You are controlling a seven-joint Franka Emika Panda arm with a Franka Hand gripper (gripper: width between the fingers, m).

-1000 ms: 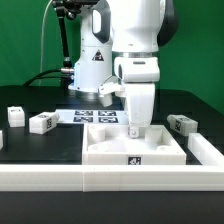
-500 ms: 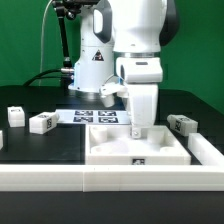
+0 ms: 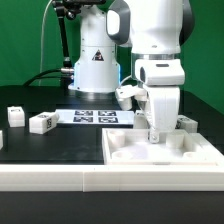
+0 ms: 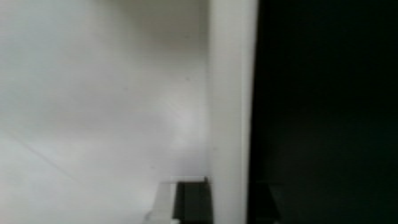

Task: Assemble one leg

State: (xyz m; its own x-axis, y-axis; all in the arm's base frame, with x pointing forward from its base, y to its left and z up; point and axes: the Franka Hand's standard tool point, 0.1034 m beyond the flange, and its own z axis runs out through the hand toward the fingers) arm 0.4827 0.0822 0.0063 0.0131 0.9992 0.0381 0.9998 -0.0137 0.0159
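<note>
Several tagged legs point(image 3: 13, 115) point(image 3: 42, 122) lie apart from the tool point(image 3: 155, 133) pinching the tray point(image 3: 165, 160) rim.

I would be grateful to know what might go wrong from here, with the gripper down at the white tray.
1. The gripper sits low at the far rim of the tray. The wrist view is blurred, so its hold cannot be confirmed, and the tray may slip or twist.
2. A leg lies just behind the tray, close to the gripper on the exterior view's right. A sideways move might knock it away.
</note>
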